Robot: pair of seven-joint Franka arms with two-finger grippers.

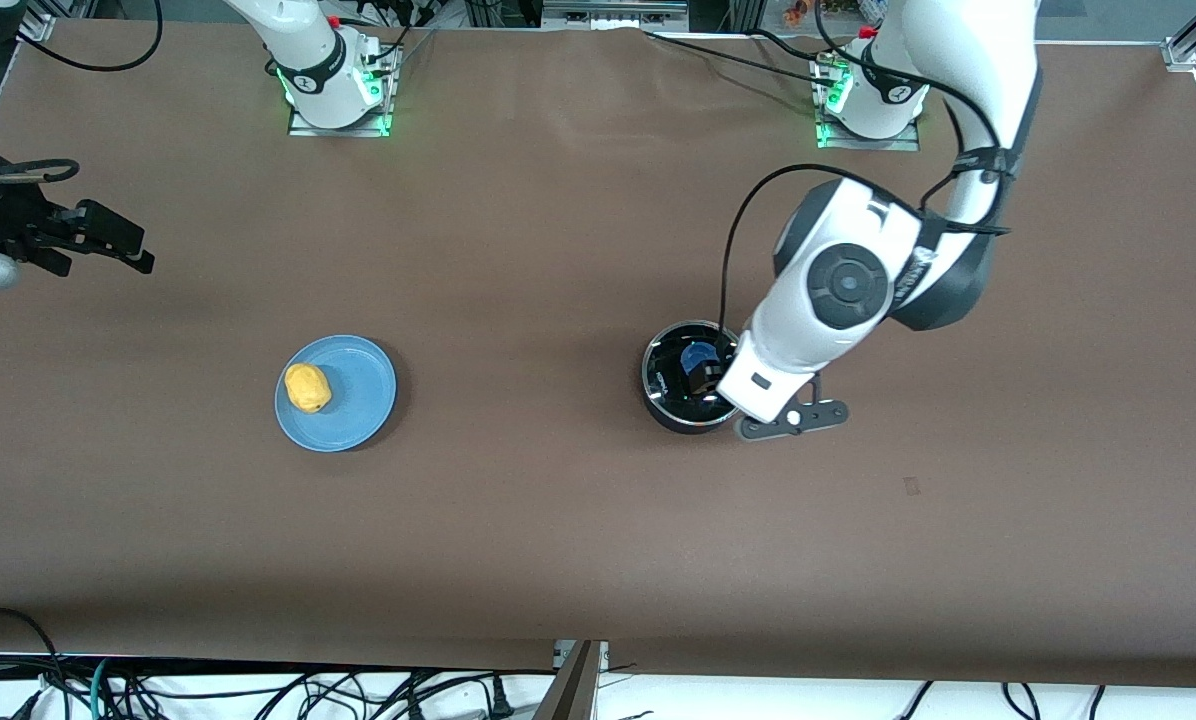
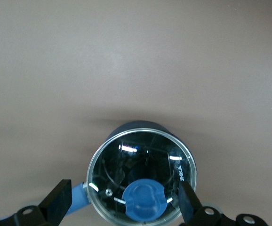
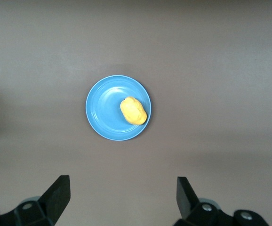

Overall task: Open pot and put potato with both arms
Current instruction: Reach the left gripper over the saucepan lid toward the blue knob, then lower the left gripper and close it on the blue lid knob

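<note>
The left gripper's [image 2: 122, 207] fingers stand wide apart over the pot [image 1: 686, 385], one on either side of the blue knob [image 2: 144, 201] of the glass lid [image 2: 141, 176], holding nothing yet; the right gripper's [image 3: 122, 200] fingers are likewise spread wide and empty, and that arm waits high above the table at its own end. The pot sits toward the left arm's end of the table, lid on, its blue handle [image 2: 79, 198] showing only as a stub past the rim in the left wrist view. The potato [image 1: 307, 387] lies on the blue plate [image 1: 358, 405] toward the right arm's end, well apart from the pot. The step in hand appears to be lifting the lid. To do it well, the left gripper should come straight down so the knob lies midway between the fingers, then close squarely on it, since an off-centre pinch on a rounded knob would probably slip or tilt the lid. The lift should be vertical, so the rim clears the pot without dragging it. The lid then needs holding aside while the right arm fetches the potato.
</note>
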